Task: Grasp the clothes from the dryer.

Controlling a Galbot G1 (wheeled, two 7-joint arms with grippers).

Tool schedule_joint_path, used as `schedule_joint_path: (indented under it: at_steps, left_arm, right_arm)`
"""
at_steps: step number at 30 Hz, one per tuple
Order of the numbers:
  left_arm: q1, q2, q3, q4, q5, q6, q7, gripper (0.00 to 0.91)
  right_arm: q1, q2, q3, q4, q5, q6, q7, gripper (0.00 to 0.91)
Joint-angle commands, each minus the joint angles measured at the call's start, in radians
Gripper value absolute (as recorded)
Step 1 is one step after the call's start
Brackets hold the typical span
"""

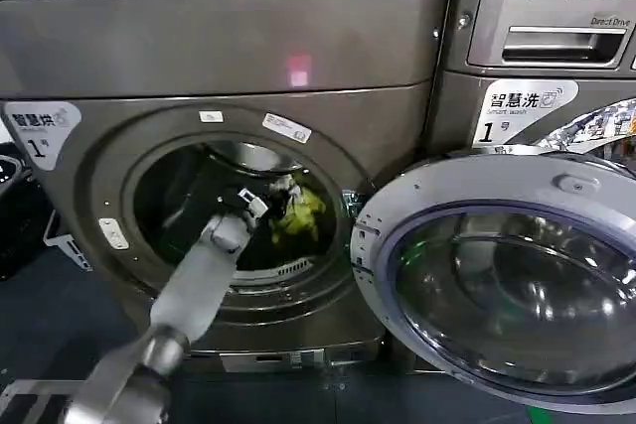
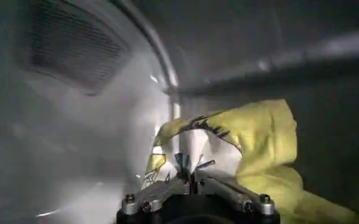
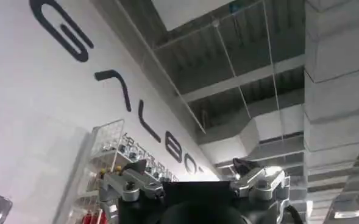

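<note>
The left end effector (image 1: 260, 202) is reached through the round mouth of the dryer (image 1: 219, 57), deep in the drum. The clothes (image 1: 298, 213) are bunched just ahead of it, and a fold is pinched between its closed fingers (image 2: 188, 173). The garment's far side is hidden in the drum's darkness. The right end effector (image 3: 194, 176) is held spread, pointed at the ceiling.

Our left gripper (image 1: 260, 202) sits inside the dryer (image 1: 219, 37) mouth, dark open drum all around it. The clothes (image 1: 298, 213) touch its tips just beyond. The open door (image 1: 497, 275) blocks the side past them.
</note>
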Motion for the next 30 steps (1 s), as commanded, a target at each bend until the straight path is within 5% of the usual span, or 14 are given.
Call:
schedule_joint_path:
  at_steps: [1,9,30]
  left_arm:
    - [0.222,-0.044,-0.207,-0.282,-0.102,-0.092,-0.296,0.000]
    - [0.342,-0.109,-0.231,-0.416,-0.067,-0.223,-0.393,0.000]
    - [0.361,-0.121,-0.204,-0.426,-0.023,-0.206,-0.392,0.000]
  right_arm:
    - [-0.002,-0.001,0.001,0.001,-0.049,0.013,-0.006,0.907]
    - [0.000,-0.005,0.007,-0.002,-0.038,0.029,-0.004,0.907]
    - [-0.005,-0.018,0.024,-0.011,-0.028,0.030,-0.012,0.907]
